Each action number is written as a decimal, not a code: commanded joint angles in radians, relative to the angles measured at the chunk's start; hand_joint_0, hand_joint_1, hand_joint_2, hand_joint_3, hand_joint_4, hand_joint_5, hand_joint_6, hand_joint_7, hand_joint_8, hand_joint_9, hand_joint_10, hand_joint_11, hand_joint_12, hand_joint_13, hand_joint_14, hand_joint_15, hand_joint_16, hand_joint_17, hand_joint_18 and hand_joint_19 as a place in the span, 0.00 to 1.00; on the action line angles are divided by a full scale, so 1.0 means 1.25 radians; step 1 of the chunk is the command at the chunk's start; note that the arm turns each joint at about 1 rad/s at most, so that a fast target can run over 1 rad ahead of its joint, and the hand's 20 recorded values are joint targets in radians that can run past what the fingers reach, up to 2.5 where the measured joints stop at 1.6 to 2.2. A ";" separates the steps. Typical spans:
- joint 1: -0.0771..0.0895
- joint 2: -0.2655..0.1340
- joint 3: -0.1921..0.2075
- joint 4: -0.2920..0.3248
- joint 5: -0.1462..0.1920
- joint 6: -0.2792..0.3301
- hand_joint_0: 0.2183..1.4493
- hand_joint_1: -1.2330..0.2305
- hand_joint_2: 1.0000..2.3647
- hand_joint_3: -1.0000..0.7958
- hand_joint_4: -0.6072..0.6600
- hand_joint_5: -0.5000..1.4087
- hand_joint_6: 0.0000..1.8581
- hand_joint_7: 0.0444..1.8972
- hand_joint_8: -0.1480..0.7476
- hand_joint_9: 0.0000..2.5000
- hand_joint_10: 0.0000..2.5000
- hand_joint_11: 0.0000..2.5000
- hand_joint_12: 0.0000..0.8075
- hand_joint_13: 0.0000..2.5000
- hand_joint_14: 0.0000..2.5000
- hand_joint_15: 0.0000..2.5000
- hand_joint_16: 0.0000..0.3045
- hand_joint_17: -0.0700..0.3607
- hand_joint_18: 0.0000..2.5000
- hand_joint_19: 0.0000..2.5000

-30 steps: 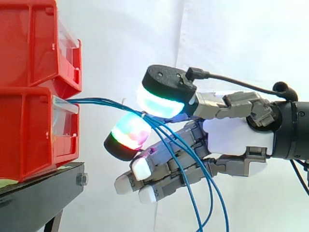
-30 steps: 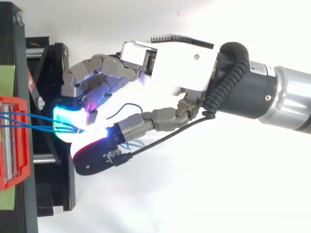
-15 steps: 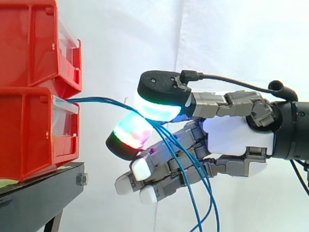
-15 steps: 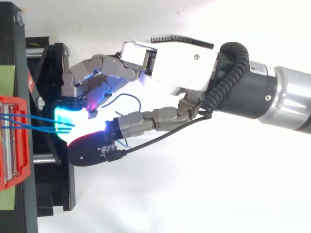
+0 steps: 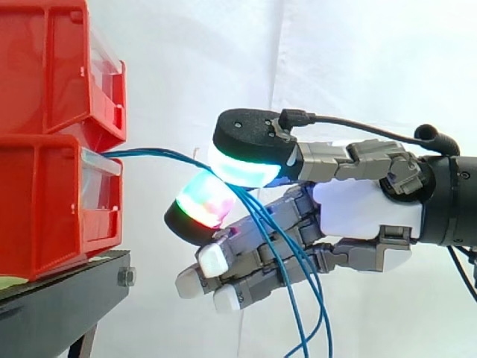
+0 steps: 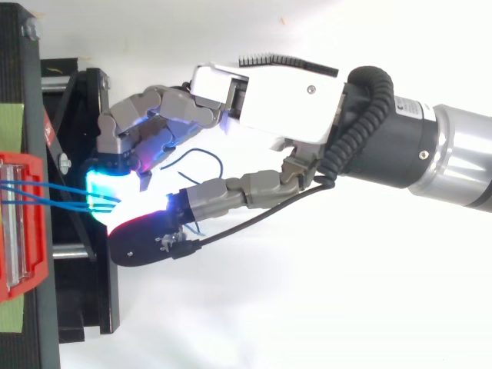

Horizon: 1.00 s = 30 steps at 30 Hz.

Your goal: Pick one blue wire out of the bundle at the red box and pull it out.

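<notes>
Cyan-lit and rimmed in green, the thumb pad (image 5: 242, 160) of the hand (image 5: 365, 209) presses toward a red-glowing finger pad (image 5: 201, 205), and the blue wires (image 5: 153, 154) run between the two. The hand is pinched shut on them. Over the last second the thumb has slid forward and down onto the strands, and the loose tails below the palm have swung inward. The grip looks set, so the pull can likely begin. How many strands lie in the pinch cannot be told, which matters since only one should come out. The wires stretch from the pads to the mouth of the lower red bin (image 5: 37, 201). An upper red bin (image 5: 45, 67) sits on it, both on a black stand (image 5: 59, 298) before a white curtain (image 5: 223, 52). Nothing blocks a straight pull away from the bin.
</notes>
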 commanded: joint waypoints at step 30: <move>0.000 0.000 0.000 0.002 -0.002 0.001 0.42 0.22 0.01 0.34 0.55 0.15 0.48 0.53 0.48 0.27 0.01 0.21 0.52 0.21 0.00 0.08 0.20 0.48 0.22 0.08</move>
